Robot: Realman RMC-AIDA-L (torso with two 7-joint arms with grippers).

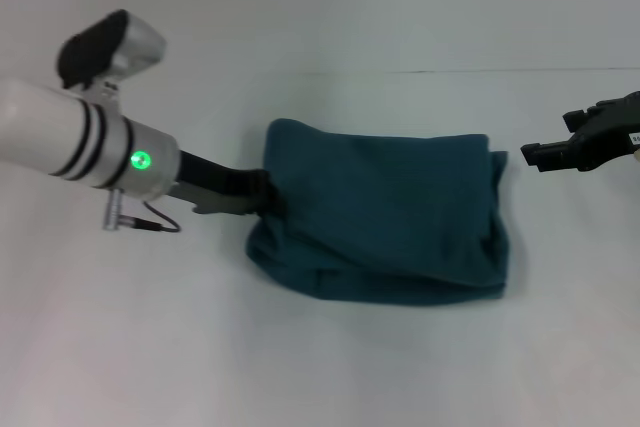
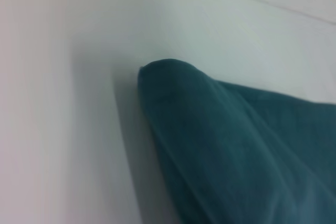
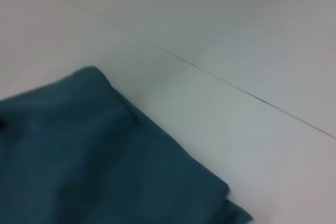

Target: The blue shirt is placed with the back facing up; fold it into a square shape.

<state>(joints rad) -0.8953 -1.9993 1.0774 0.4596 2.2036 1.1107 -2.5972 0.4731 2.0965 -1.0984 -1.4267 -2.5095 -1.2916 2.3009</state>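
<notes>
one blue shirt (image 1: pixel 385 212) folded roughly square on white table (image 1: pixel 320 367), left gripper (image 1: pixel 262 192) at its left edge, fingers' state cannot tell, right gripper (image 1: pixel 540 155) apart

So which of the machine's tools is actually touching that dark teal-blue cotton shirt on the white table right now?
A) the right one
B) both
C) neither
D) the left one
D: in the head view the left tool reaches into the edge of the folded dark teal-blue cotton shirt, while the right tool hangs clear of the cloth beside it.

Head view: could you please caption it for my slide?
Left gripper at the folded blue shirt's left edge; right gripper apart, beside its right corner.
</notes>
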